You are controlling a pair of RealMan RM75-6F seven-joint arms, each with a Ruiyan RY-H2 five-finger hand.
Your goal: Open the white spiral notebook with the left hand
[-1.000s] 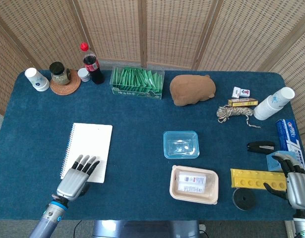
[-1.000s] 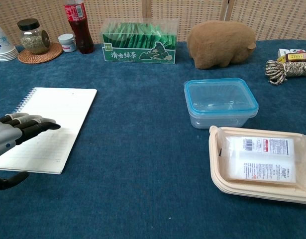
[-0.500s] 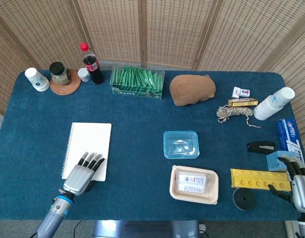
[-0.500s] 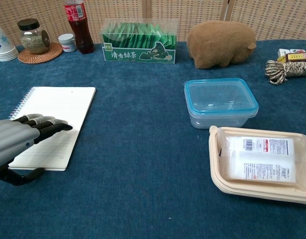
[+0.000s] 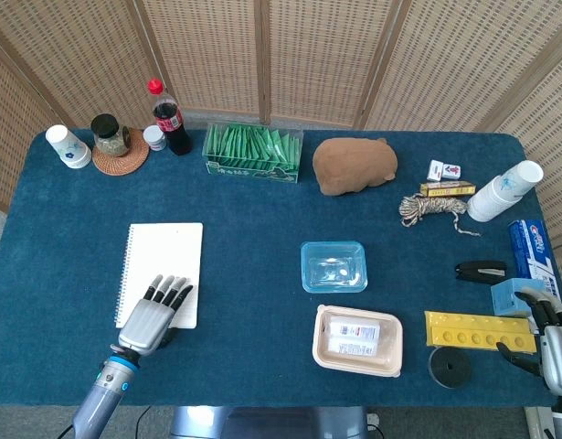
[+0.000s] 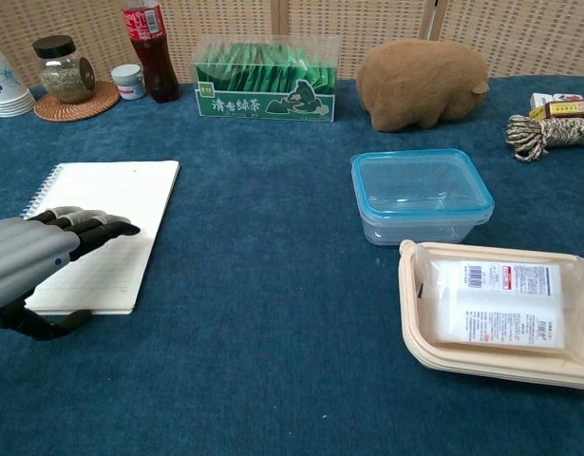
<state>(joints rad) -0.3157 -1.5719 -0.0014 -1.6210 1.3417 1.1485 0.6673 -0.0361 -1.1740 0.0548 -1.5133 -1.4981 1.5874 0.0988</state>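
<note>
The white spiral notebook [image 5: 167, 254] lies shut and flat on the blue table at the left, its spiral along the left edge. My left hand [image 5: 154, 312] rests palm down on its near part, fingers stretched out over the cover. In the chest view the left hand [image 6: 37, 260] covers the notebook's [image 6: 116, 195] near left corner, and the thumb curls along the near edge at table level. My right hand [image 5: 549, 337] sits at the far right edge of the table with fingers apart, holding nothing, beside a yellow tray [image 5: 472, 330].
A clear blue-lidded box [image 5: 334, 266] and a beige food tray [image 5: 357, 340] sit mid-table. The green tea box [image 5: 252, 152], brown plush [image 5: 354, 165], cola bottle [image 5: 171, 119], jar [image 5: 109, 135] and cups [image 5: 68, 145] line the back. Rope [image 5: 431, 209], a tape roll [image 5: 450, 367] and a stapler [image 5: 480, 270] lie at the right.
The left hand has moved forward over the notebook, and the notebook has slid a little away from me. The right hand has barely moved.
</note>
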